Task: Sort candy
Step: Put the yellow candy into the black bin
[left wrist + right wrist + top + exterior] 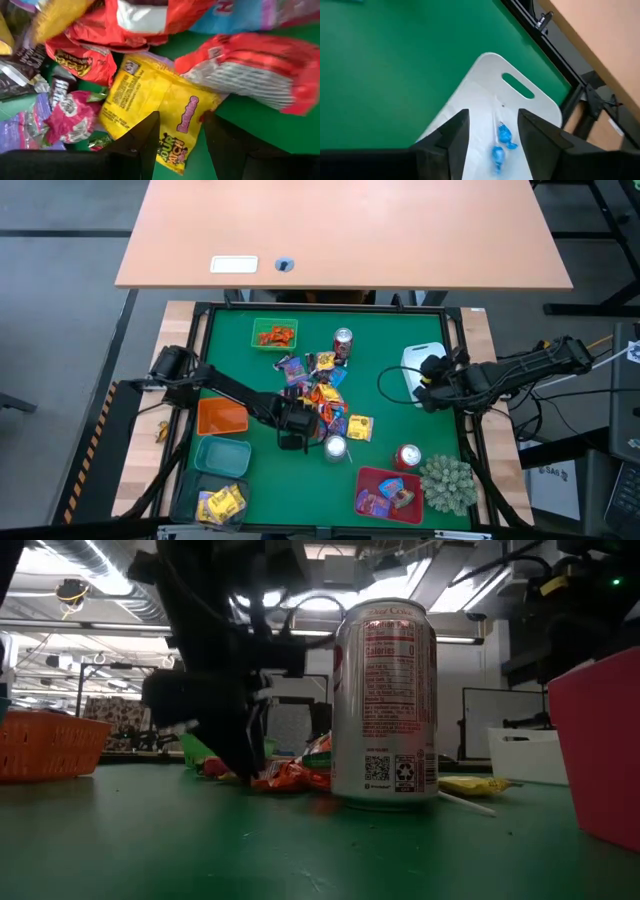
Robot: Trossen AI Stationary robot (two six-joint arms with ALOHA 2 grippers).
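Yellow sour-candy packet (159, 107) fills our left wrist view, lying flat on the green mat (385, 345), right under the left gripper (180, 135). Fingers parted, one tip either side of the packet's lower edge, nothing clamped yet. We judge this the pick in hand.

Candy pile (318, 392) sits mid-table, in a loose heap: orange-red, purple and dark wrappers overlapping. Sorted pieces already lie in the bins: yellow ones in the near-left bin (222, 502), orange in the green tray (273, 335), mixed in the red bin (388, 493), two blue sweets (501, 142) in the white bin (485, 75).

Handling, as we judge it: packet is light, thin, crinkly film, likely slick, and will flex not resist. Best taken across a narrow edge or a raised fold, pinching down to the mat. Neighbours overlap its upper corner, so a drag could pull them along.

Right gripper (492, 145) hovers over the white bin, jaws apart, empty. Drink can (385, 705) stands close by the pile, and could be knocked.
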